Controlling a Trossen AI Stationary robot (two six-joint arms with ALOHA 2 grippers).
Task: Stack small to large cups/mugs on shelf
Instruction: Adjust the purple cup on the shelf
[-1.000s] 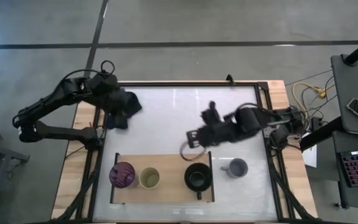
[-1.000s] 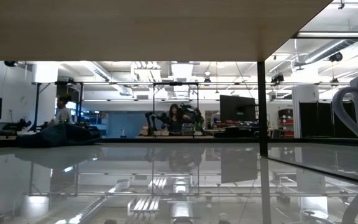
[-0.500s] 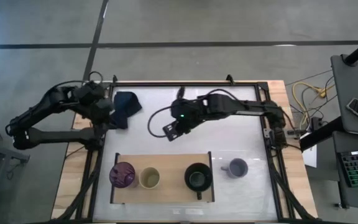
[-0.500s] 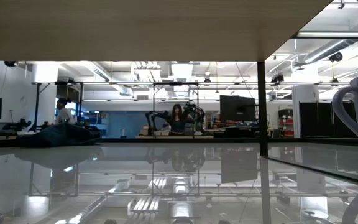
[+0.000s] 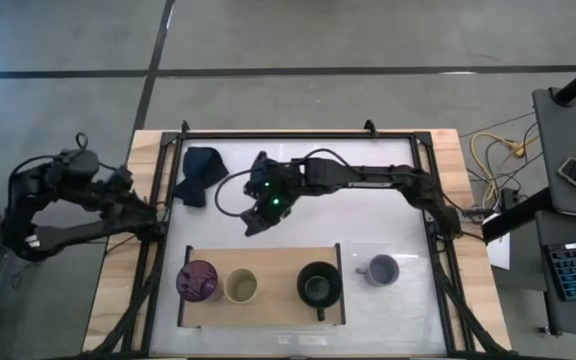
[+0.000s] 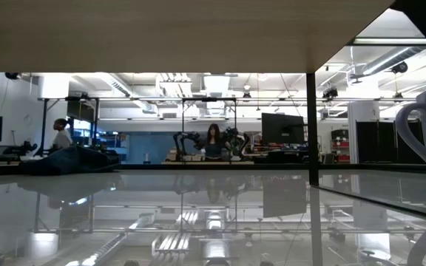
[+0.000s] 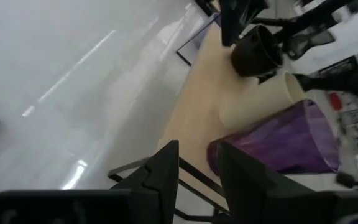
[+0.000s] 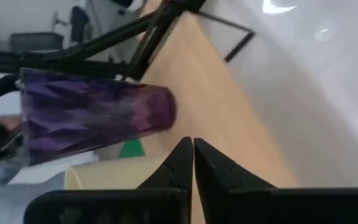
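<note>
The purple tumbler and the beige cup stand side by side at one end of the shelf, the black mug stands at the other end, and the lavender-grey mug is on the white surface just beside the shelf.

The 4 vessels look stiff and smooth, probably slippery. The tumbler seems thin and light, so I would pinch it gently at the rim. The 2 mugs look heavier, and the wall near the rim seems a safer hold than the handle.

The right end effector is above the surface, near the shelf's back edge, with fingers pressed together and empty. The left end effector is slightly spread and empty, off the surface's left side.

The surface is glossy; a dark blue cloth lies at a far corner. Behind is a bright workshop with a person far away.
</note>
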